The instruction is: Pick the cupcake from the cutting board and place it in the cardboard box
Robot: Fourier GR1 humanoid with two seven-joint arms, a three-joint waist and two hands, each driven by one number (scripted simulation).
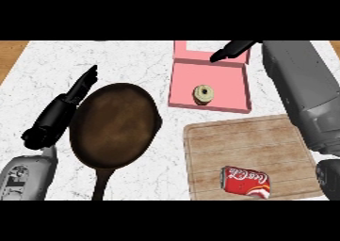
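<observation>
Although the task speaks of a cardboard box, the container that shows here is a shallow pink box [231,77] with low walls, lying open on the white marbled surface [40,70]. The small round cupcake [204,94], pale with a darker middle, sits inside this box near the front edge of its floor, and nothing touches it. It is no longer on the light wooden cutting board [249,141], which lies just below the box. From this I judge that the placing is already done and only the withdrawal of the arm is left.

The right hand [231,49] hangs above the far rim of the box, with its black fingers straight and spread a little, holding nothing. It is apart from the cupcake, which fits a hand that has let go of its load. The left hand [78,89] rests at the left side of the view, fingers straight and relaxed, just beside the rim of the dark brown round frying pan [117,122]; it seems to have no part in this step.

On the lower part of the board lies a red drink can [246,181] on its side. White script runs along it, which reads like the Coca-Cola brand. I see no other writing on the box, the pan or the board.
</observation>
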